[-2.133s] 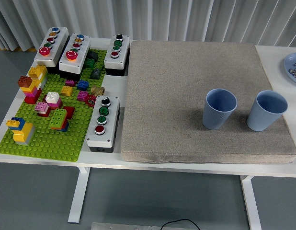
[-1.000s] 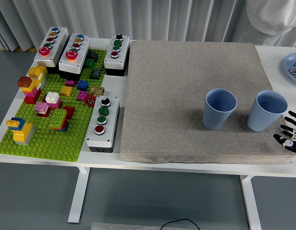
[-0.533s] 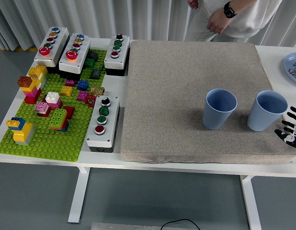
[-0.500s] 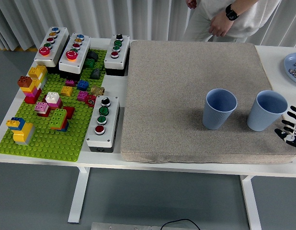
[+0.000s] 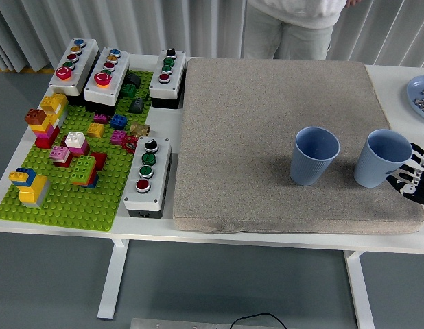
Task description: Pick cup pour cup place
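Two blue ribbed cups stand upright on the grey mat (image 5: 267, 137): the left cup (image 5: 314, 155) near the mat's middle right and the right cup (image 5: 381, 158) close to the mat's right edge. My right hand (image 5: 412, 175) comes in from the right edge with its black fingers spread, right beside the right cup's outer wall; it holds nothing. Whether the fingertips touch the cup I cannot tell. The left arm is out of view.
A green brick baseplate (image 5: 61, 199) with several coloured bricks fills the left side. Button boxes (image 5: 147, 175) stand around it. A blue plate (image 5: 421, 96) sits at the far right. A person in light clothes (image 5: 287, 24) stands behind the table.
My right hand came in from the right edge and has moved up and left, close against the right cup. The person has walked left along the far side.
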